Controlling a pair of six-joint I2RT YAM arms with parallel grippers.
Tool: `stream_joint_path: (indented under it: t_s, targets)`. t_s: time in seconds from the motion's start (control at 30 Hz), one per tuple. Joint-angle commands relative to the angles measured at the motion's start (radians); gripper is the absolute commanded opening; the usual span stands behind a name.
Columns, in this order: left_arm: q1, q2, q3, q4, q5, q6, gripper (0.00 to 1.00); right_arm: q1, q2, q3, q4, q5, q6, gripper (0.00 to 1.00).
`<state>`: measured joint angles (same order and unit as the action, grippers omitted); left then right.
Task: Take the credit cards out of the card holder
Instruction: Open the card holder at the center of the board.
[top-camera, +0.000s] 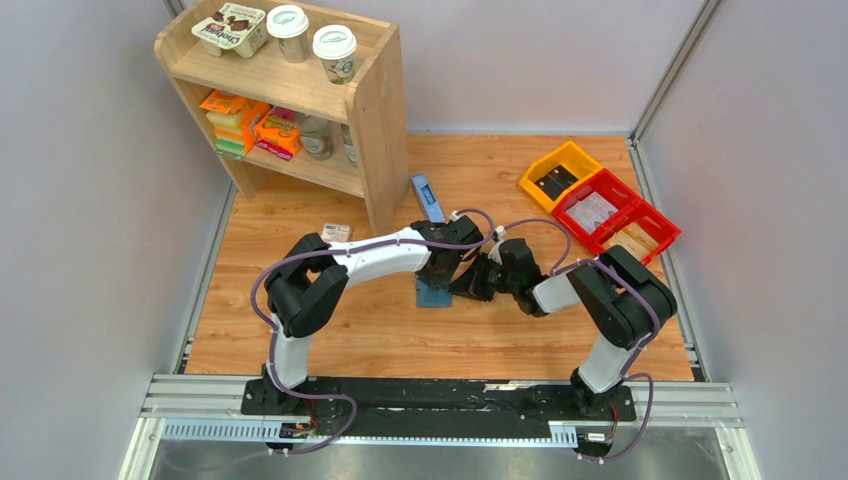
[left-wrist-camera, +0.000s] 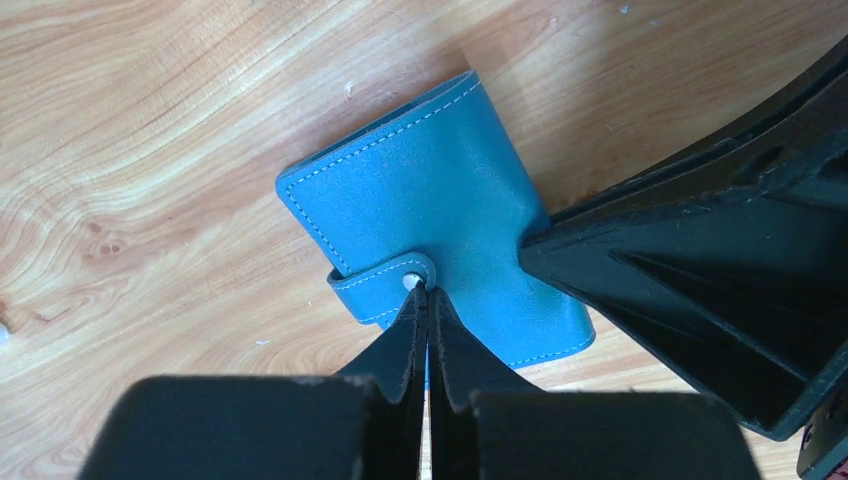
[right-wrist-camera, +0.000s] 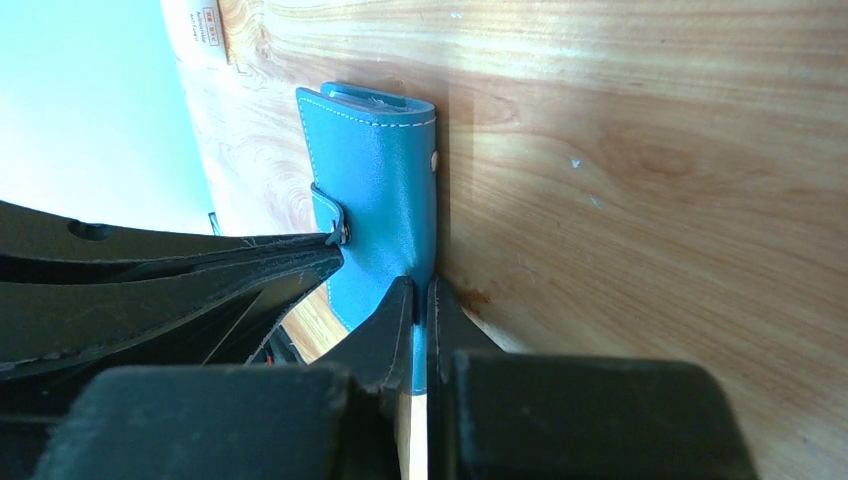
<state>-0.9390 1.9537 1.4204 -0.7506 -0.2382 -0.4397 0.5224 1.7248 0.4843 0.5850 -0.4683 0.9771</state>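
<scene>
The card holder (top-camera: 434, 293) lies closed near the middle of the table (top-camera: 340, 335), between the two hands and close to the shelf (top-camera: 375, 120) at the back left.

On its left side, the left hand (left-wrist-camera: 428, 300) meets the tab (left-wrist-camera: 385, 280). The fingers are pressed together right at the snap, and they seem to pinch the end of the tab. We judge that this grip is meant to pull the snap open, because no card can come out while the tab is fastened.

On the right side, the right hand (right-wrist-camera: 421, 300) is clenched on an edge of the card holder, and a thin strip of blue shows between its fingers. We think it works as an anchor, so that the card holder does not slide or lift when the tab is pulled.

No card is visible at this moment. Farther right, the bins (top-camera: 600, 205) stand well apart and have no part in this step.
</scene>
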Motion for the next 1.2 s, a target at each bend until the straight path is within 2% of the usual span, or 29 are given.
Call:
stream_joint_path:
  t_s: [0.0,0.2,0.57,0.7,0.93,0.97,1.0,1.03,1.07,1.1,1.17]
  targets:
    - [-0.001,-0.032,-0.006,0.010,-0.029,0.025,0.00,0.001,0.006,-0.018,-0.160,0.106,-0.086,0.00]
    - [0.046,-0.174,-0.115,0.103,0.010,-0.016,0.00,0.001,-0.021,-0.012,-0.211,0.132,-0.123,0.00]
    - [0.238,-0.508,-0.507,0.373,0.177,-0.236,0.00,0.002,-0.083,0.026,-0.333,0.191,-0.193,0.02]
    - [0.285,-0.582,-0.662,0.482,0.221,-0.324,0.00,0.014,-0.148,0.075,-0.459,0.246,-0.250,0.14]
    - [0.292,-0.607,-0.770,0.640,0.324,-0.409,0.00,0.086,-0.267,0.207,-0.707,0.416,-0.342,0.42]
    - [0.292,-0.619,-0.778,0.654,0.330,-0.406,0.02,0.090,-0.274,0.223,-0.724,0.431,-0.348,0.47]
    - [0.292,-0.625,-0.779,0.678,0.344,-0.396,0.10,0.091,-0.277,0.234,-0.735,0.442,-0.353,0.52]
    - [0.292,-0.637,-0.775,0.688,0.350,-0.392,0.34,0.093,-0.284,0.241,-0.743,0.451,-0.356,0.54]
    - [0.292,-0.642,-0.767,0.695,0.362,-0.390,0.52,0.093,-0.287,0.246,-0.748,0.460,-0.357,0.57]
    - [0.290,-0.645,-0.753,0.694,0.366,-0.390,0.57,0.093,-0.292,0.249,-0.751,0.468,-0.360,0.58]
    - [0.284,-0.639,-0.723,0.677,0.372,-0.384,0.75,0.093,-0.294,0.249,-0.755,0.511,-0.362,0.62]
